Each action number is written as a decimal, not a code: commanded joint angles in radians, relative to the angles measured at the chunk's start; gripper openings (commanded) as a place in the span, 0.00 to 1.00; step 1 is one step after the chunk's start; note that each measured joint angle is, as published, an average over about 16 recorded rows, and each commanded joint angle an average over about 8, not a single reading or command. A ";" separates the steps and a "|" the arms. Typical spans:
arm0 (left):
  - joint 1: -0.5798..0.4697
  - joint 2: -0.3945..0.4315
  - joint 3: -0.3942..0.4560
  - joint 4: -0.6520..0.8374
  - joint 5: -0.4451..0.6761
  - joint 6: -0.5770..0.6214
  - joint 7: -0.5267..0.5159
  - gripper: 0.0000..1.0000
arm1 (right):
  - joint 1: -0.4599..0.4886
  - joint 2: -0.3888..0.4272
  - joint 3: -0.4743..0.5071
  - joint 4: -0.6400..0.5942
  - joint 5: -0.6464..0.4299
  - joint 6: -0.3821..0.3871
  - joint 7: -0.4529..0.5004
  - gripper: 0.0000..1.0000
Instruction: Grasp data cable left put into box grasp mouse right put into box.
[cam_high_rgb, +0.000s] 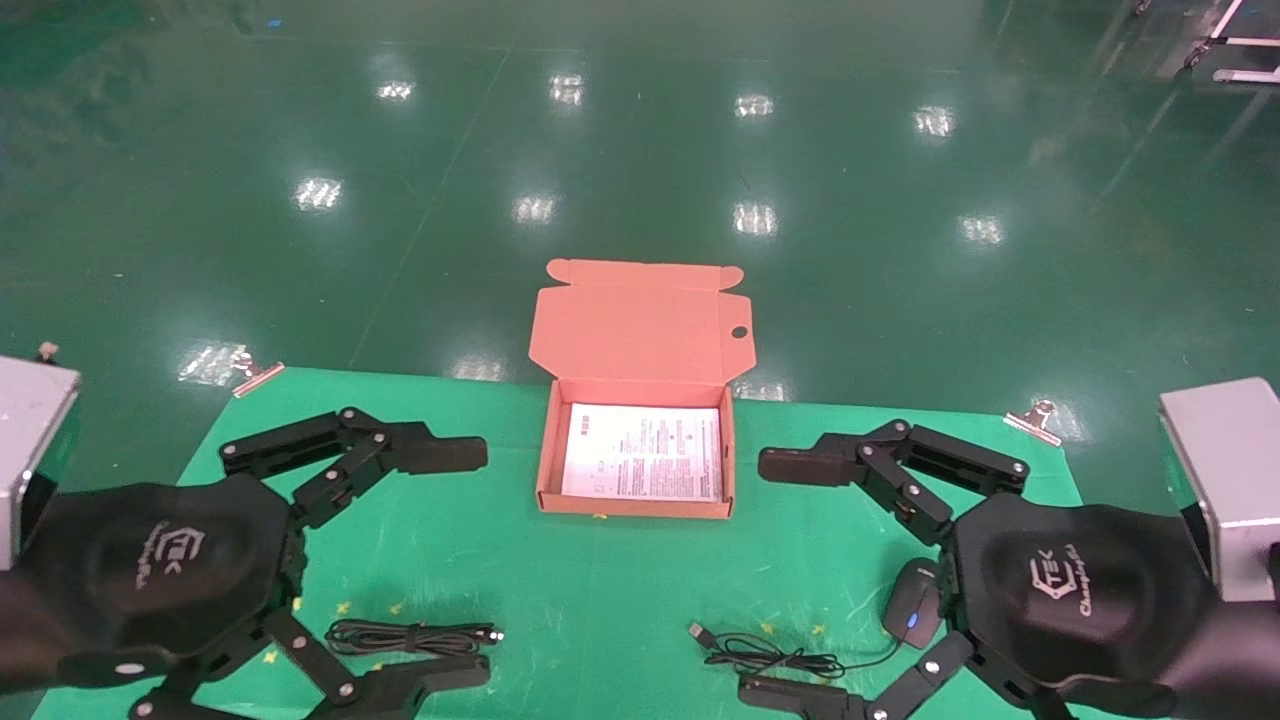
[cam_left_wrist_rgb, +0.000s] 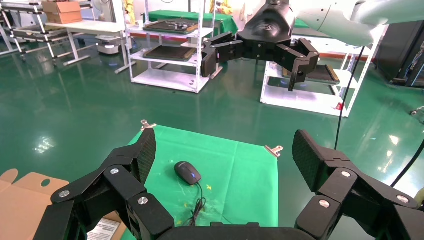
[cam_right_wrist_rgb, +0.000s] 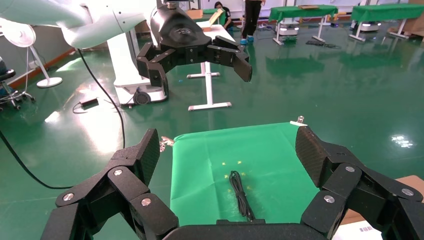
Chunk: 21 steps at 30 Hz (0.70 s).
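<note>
The black looped data cable (cam_high_rgb: 412, 637) lies near the tabletop's front-left edge – limp and light, best pinched mid-bundle. The left pincer (cam_high_rgb: 470, 565) hangs above it, spread wide, empty. The right pincer (cam_high_rgb: 790, 580), also wide and empty, hovers by the small black mouse (cam_high_rgb: 912, 604); the salmon-orange cardboard box (cam_high_rgb: 545, 470) sits open at the back edge.

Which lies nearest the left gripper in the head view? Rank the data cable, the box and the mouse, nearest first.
From the left gripper:
1. Data cable, on the cloth between its open fingers.
2. Box, at the table's middle, farther back.
3. Mouse, far across, by the right gripper.
</note>
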 joint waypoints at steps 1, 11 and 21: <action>0.000 0.000 0.000 0.000 0.000 0.000 0.000 1.00 | 0.000 0.000 0.000 0.000 0.000 0.000 0.000 1.00; 0.000 0.000 0.000 0.000 0.000 0.000 0.000 1.00 | 0.000 0.000 0.000 0.000 0.000 0.000 0.000 1.00; -0.033 -0.001 0.012 -0.005 0.026 0.012 -0.009 1.00 | 0.006 -0.001 -0.001 0.004 -0.007 0.000 -0.004 1.00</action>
